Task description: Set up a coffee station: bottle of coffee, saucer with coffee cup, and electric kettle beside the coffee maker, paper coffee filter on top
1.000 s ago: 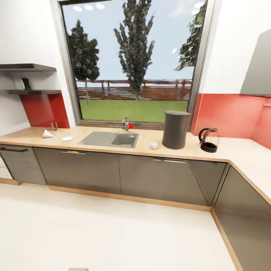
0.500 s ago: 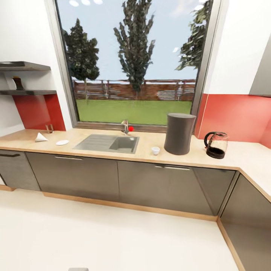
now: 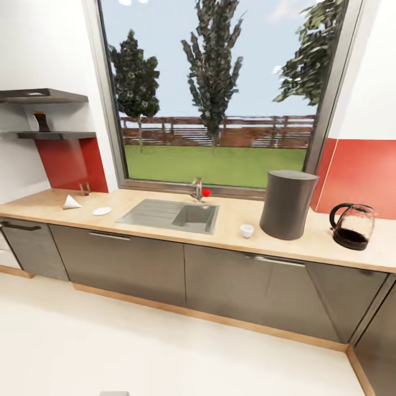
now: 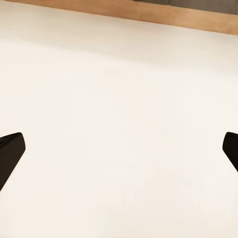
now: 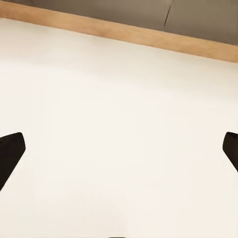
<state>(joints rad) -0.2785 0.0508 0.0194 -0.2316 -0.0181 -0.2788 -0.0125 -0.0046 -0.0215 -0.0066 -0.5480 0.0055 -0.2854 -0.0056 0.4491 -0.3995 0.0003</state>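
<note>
While both claws hang spread and empty over pale floor point(image 4: 119, 99), left claw point(image 4: 119, 148) and right claw point(image 5: 119, 148) alike, you're in approach, nothing gathered yet. Worktop point(image 3: 231, 234): coffee maker point(image 3: 287, 204), coffee cup point(image 3: 246, 231) just beside, electric kettle point(image 3: 352, 226) near. Saucer point(image 3: 102, 211), paper coffee filter point(image 3: 70, 203) far end; bottle of coffee point(image 3: 39, 121) on shelf point(image 3: 55, 135). Next, likely: drive toward shelf, raise arm.

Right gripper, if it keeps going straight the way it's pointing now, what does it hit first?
Most likely the pale floor. The right gripper is open with nothing between its fingertips; the cabinet's wooden plinth lies further off.
</note>
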